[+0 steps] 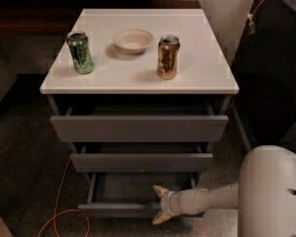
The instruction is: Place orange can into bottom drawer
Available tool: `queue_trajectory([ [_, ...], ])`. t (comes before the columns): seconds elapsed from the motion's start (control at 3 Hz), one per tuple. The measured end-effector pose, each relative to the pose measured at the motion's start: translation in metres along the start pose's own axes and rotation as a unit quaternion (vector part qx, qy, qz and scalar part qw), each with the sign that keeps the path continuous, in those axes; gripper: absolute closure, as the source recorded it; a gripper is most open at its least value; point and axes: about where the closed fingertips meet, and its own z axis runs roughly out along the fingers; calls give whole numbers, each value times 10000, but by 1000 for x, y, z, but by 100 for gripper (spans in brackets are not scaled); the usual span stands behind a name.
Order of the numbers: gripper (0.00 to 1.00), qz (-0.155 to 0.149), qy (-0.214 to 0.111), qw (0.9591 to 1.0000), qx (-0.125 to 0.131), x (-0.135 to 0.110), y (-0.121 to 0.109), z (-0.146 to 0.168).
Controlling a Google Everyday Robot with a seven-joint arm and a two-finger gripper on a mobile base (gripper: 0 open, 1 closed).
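Note:
The orange can (167, 57) stands upright on the white cabinet top (207, 68), right of centre. The bottom drawer (119, 209) is pulled out, and its dark grey interior shows nothing inside. My gripper (159, 203) is low at the drawer's front, right of its middle, at the end of the pale arm (207, 200) that reaches in from the right. Its two fingertips are spread, one over the drawer's inside and one in front of the drawer's front panel. It holds nothing and is far below the can.
A green can (80, 52) stands at the left of the top, and a pale bowl (133, 39) sits behind and between the cans. The two upper drawers (138, 128) are slightly open. An orange cable (59, 201) lies on the floor at the left. A dark panel (271, 78) stands at the right.

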Motion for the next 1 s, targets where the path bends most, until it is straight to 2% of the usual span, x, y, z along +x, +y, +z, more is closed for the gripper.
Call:
queue_trajectory([
  [0.67, 64, 237, -36, 9997, -59, 11, -30, 9],
  [1.0, 96, 405, 64, 9989, -232, 32, -44, 30],
])
